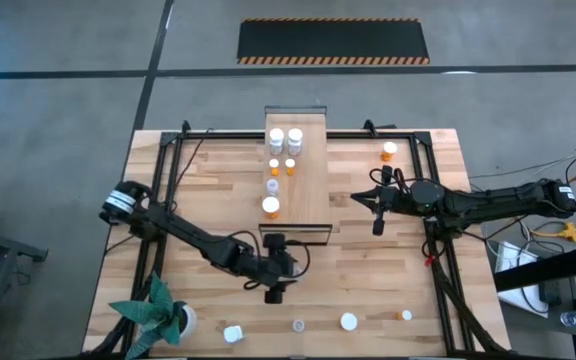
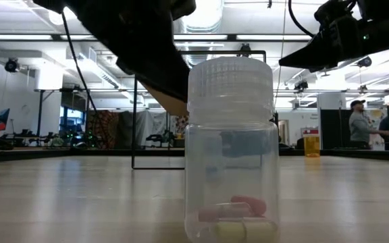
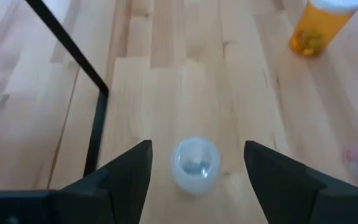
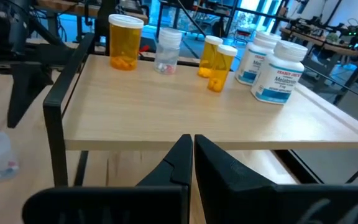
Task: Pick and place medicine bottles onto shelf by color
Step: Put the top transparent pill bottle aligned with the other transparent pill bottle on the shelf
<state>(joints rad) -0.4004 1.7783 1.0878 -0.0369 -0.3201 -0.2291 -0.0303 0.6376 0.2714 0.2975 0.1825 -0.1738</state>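
Now left gripper (image 3: pixel 194 171) over table in front of shelf (image 1: pixel 296 170) end, fingers spread astride small clear bottle (image 3: pixel 194 165); right gripper (image 4: pixel 191 155) clenched empty beside shelf.

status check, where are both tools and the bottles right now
Left tool open over a clear bottle, near the shelf. Right tool shut, empty, beside the shelf. Six bottles shelved, more loose on the table. Nothing in the way.

Clear bottle (image 2: pixel 231 152) base cut off; orange bottle (image 3: pixel 320 25) cap cropped.
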